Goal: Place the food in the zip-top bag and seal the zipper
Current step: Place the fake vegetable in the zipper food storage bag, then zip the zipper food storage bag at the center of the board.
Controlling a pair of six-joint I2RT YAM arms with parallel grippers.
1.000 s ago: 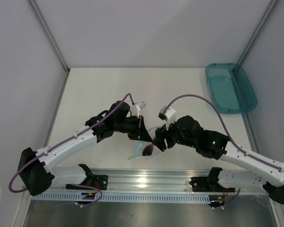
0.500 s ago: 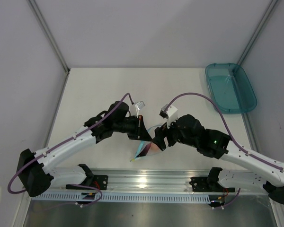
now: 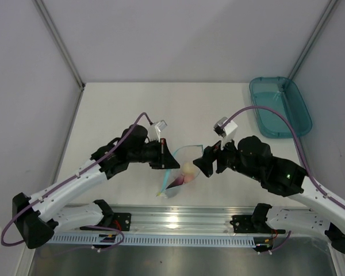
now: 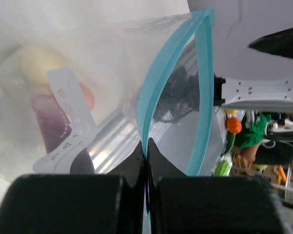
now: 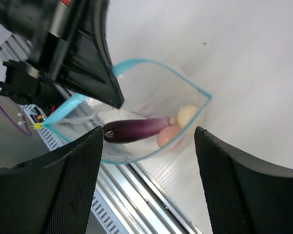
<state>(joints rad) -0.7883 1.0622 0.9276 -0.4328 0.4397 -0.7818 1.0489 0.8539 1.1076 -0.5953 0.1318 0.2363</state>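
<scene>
The zip-top bag [image 3: 181, 167] hangs between the two arms, its lower end on the table. Its mouth gapes, and the two sides of the teal zipper [image 4: 158, 83] stand apart. My left gripper [image 4: 147, 148] is shut on the zipper strip partway along one side of the mouth. The food lies inside the bag: a dark purple oblong piece [image 5: 136, 129], a peach-pink ball [image 5: 168, 136] and a cream ball [image 5: 188, 116]. My right gripper [image 5: 148, 141] is open and holds nothing. It hovers just off the bag's mouth, to its right in the top view [image 3: 203, 163].
A teal plastic tray [image 3: 279, 107] sits at the back right corner of the table. A white label [image 4: 71, 119] shows on the bag's side. The aluminium rail [image 3: 178, 221] runs along the near edge, just below the bag.
My right gripper has drawn back to the right, out of the bag's mouth, and its jaws stand wider. The purple piece now lies in the bag. The left gripper shifted slightly left.
</scene>
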